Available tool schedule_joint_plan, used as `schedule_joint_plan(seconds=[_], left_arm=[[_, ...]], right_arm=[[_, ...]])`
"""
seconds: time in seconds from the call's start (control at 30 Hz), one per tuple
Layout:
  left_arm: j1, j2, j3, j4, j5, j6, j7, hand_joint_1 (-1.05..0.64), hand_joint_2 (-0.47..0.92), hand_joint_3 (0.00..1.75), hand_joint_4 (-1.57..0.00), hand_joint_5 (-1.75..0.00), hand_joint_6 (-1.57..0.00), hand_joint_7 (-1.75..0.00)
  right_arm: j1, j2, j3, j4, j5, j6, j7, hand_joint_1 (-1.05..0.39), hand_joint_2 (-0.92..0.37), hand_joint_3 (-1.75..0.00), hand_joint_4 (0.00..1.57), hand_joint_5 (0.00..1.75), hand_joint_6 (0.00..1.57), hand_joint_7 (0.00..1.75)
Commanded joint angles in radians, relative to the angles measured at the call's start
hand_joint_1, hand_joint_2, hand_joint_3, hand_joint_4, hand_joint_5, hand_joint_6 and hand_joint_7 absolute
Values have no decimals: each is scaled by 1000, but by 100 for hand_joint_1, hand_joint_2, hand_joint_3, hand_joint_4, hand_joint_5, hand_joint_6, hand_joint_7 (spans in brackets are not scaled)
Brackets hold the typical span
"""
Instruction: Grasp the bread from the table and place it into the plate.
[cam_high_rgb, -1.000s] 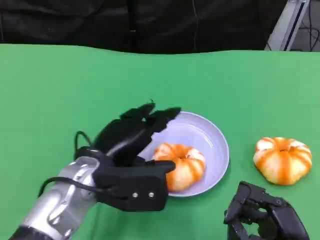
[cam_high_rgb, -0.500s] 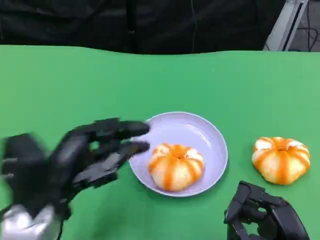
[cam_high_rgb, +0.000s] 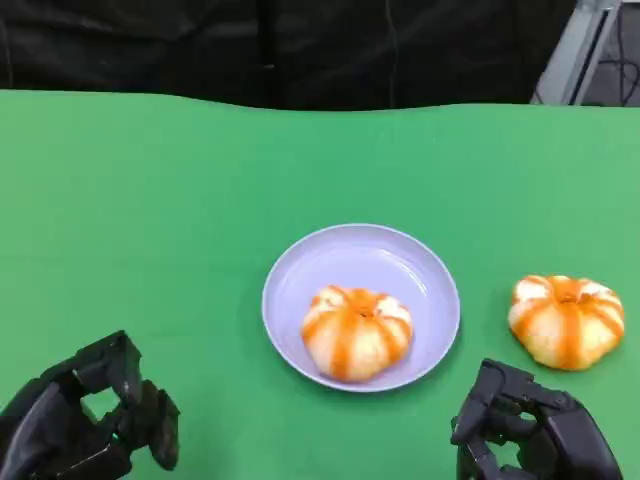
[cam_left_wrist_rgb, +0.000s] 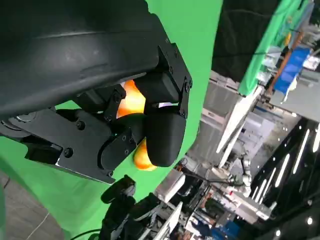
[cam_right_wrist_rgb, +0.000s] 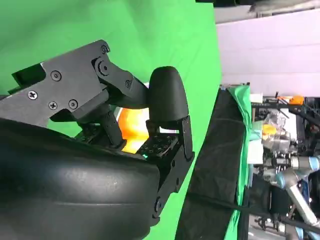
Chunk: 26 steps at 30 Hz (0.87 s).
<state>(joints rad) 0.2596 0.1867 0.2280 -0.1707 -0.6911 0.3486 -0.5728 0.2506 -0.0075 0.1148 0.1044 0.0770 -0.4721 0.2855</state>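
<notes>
Your left hand (cam_high_rgb: 90, 425) has drawn back, fingers curled on nothing, like the right hand (cam_high_rgb: 530, 430). One orange-striped round bread roll (cam_high_rgb: 356, 333) sits in the lilac round plate (cam_high_rgb: 400, 265); next grasp the second striped roll (cam_high_rgb: 566, 320) on the green table (cam_high_rgb: 150, 200).

A green table (cam_high_rgb: 150, 200) fronts a dark backdrop (cam_high_rgb: 300, 50), possibly curtain.

The table (cam_high_rgb: 150, 200) wears a matt green cloth, smooth and without sheen. The plate (cam_high_rgb: 420, 270) looks like smooth pale lilac plastic with a dull gloss, and both buns (cam_high_rgb: 356, 332) (cam_high_rgb: 566, 320) have a shiny glazed crust. The hands (cam_high_rgb: 85, 425) (cam_high_rgb: 530, 435) are matt black plastic, screws showing in the wrist views.
</notes>
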Motion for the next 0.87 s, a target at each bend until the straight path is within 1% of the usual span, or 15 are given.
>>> schedule_joint_plan(seconds=[0.03, 0.13, 0.2, 0.23, 0.33, 0.5, 0.87], left_arm=[[-11, 6, 13, 66, 29, -59, -27, -8, 60, 110, -89, -175, -80, -169], [-27, -8, 19, 178, 84, -157, -44, -6, 61, 110, -89, -175, -78, -168], [-38, -9, 26, 201, 94, -184, -40, -5, 62, 112, -88, -175, -77, -168], [-43, -9, 30, 207, 96, -189, -36, -4, 61, 117, -87, -175, -76, -169], [-48, -13, 34, 212, 102, -194, -25, -2, 60, 123, -85, -175, -73, -172], [-48, -23, 30, 201, 121, -196, 3, -1, 56, 128, -84, -175, -71, -174], [-47, -32, 25, 184, 146, -184, 45, -3, 55, 129, -85, -175, -70, -174]], right_arm=[[0, -15, -11, 10, 13, -13, 4, -13, -66, -102, 77, 175, 72, 152], [2, -19, -12, 7, 11, -8, 8, -14, -67, -102, 78, 175, 72, 152], [10, -19, -9, -5, 7, -4, 6, -14, -66, -102, 78, 175, 73, 152], [14, -17, -8, -9, 7, -4, 6, -14, -67, -102, 78, 175, 73, 152], [19, -14, -4, -16, 8, -2, 4, -14, -67, -102, 78, 175, 73, 153], [21, -15, -2, -16, 6, -16, 5, -14, -67, -102, 77, 175, 71, 153], [21, -13, -1, -21, 5, -8, 0, -13, -67, -102, 77, 175, 72, 153]])
